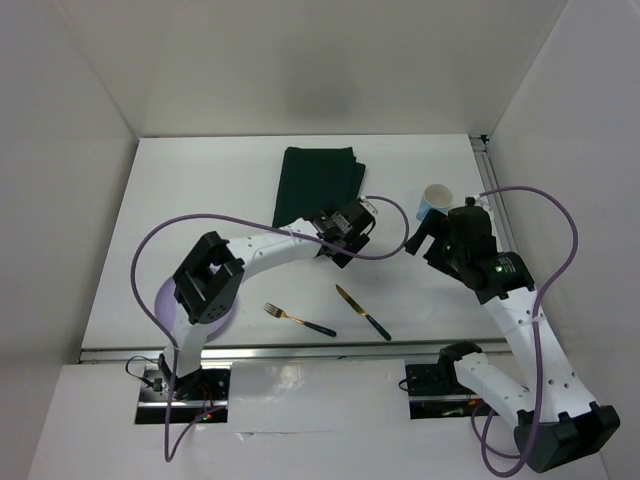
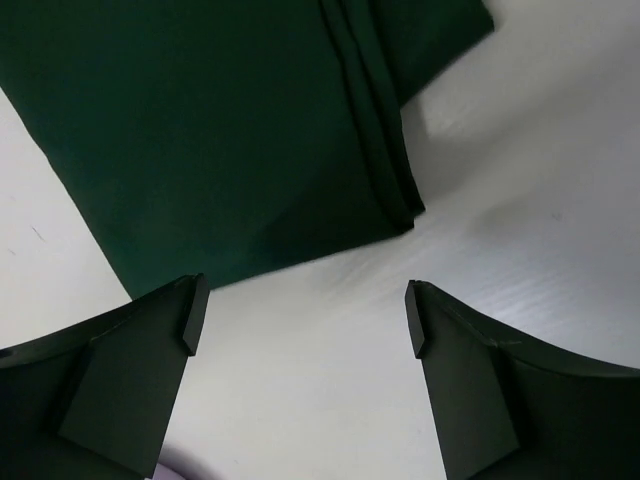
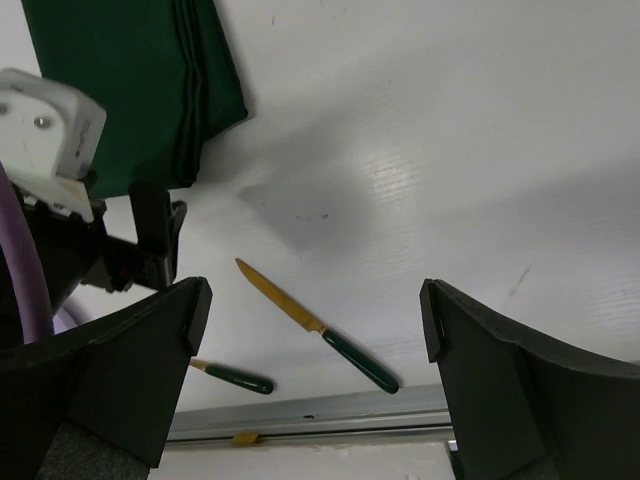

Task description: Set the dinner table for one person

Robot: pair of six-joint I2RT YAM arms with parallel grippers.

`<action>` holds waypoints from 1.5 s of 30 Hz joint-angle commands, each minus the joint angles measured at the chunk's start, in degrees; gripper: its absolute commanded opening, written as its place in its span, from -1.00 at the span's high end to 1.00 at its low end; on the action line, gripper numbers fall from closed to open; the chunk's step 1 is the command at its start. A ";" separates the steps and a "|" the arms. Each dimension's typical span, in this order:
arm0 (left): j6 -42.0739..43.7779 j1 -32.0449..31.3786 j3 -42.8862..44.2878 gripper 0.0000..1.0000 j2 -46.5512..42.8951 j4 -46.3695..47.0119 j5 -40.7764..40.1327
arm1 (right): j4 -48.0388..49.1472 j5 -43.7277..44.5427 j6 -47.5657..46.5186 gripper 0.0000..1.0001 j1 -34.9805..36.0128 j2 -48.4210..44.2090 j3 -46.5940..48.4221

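The white dinner table (image 1: 200,200) carries a folded dark green cloth mat (image 1: 320,178) at the back middle. A gold fork with a green handle (image 1: 298,319) and a gold knife with a green handle (image 1: 362,312) lie near the front edge. A pale blue cup (image 1: 434,200) stands upright at the right. A lavender plate (image 1: 165,300) lies partly hidden under the left arm. My left gripper (image 1: 342,238) is open and empty over the bare table just before the mat's near edge (image 2: 230,150). My right gripper (image 1: 432,238) is open and empty, near the cup and above the knife (image 3: 320,328).
White walls close in the table on the left, back and right. A metal rail (image 3: 330,415) runs along the front edge. Purple cables (image 1: 150,250) loop over both arms. The left gripper's wrist (image 3: 120,240) shows in the right wrist view.
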 commanded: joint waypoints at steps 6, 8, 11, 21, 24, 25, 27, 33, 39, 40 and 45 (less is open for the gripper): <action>7.05 -0.13 8.47 -0.98 7.07 3.27 -1.65 | -3.70 0.29 1.77 -1.00 -0.24 -0.72 3.13; 7.57 -0.13 7.86 -0.95 7.08 3.27 -1.65 | -3.70 0.29 1.77 -1.00 -0.24 -0.72 3.13; 7.57 -0.13 7.85 -0.93 8.30 2.48 -0.95 | -3.70 0.29 1.77 -1.00 -0.24 -0.20 3.13; 8.10 -0.65 8.03 -0.87 9.63 0.19 -0.78 | -3.08 0.29 1.25 -1.00 -0.24 0.86 4.18; 7.57 -1.18 6.19 -1.00 6.56 0.80 2.46 | -3.08 0.29 1.25 -1.00 -0.24 0.86 4.19; 7.05 -1.18 5.49 -1.00 5.94 0.81 2.48 | -3.08 0.29 1.25 -1.00 -0.24 0.86 4.19; 7.05 -1.18 5.48 -1.00 5.94 0.20 3.00 | -3.08 0.29 1.25 -1.00 -0.24 0.86 3.58; 7.57 -2.32 6.01 -1.00 8.92 0.80 -1.55 | -1.94 -1.38 1.25 -1.00 -0.24 0.86 3.04; 5.99 -2.32 8.03 -0.83 12.09 2.12 -6.74 | -1.94 -1.38 0.72 -1.00 -0.24 0.86 3.04; 5.47 -2.32 8.72 -0.79 12.79 2.12 -7.62 | -1.94 -1.38 0.72 -1.00 -0.24 0.86 3.57; 4.94 -2.32 9.26 -0.46 12.79 2.12 -9.47 | -2.47 -0.85 0.72 -1.00 -0.24 0.86 3.57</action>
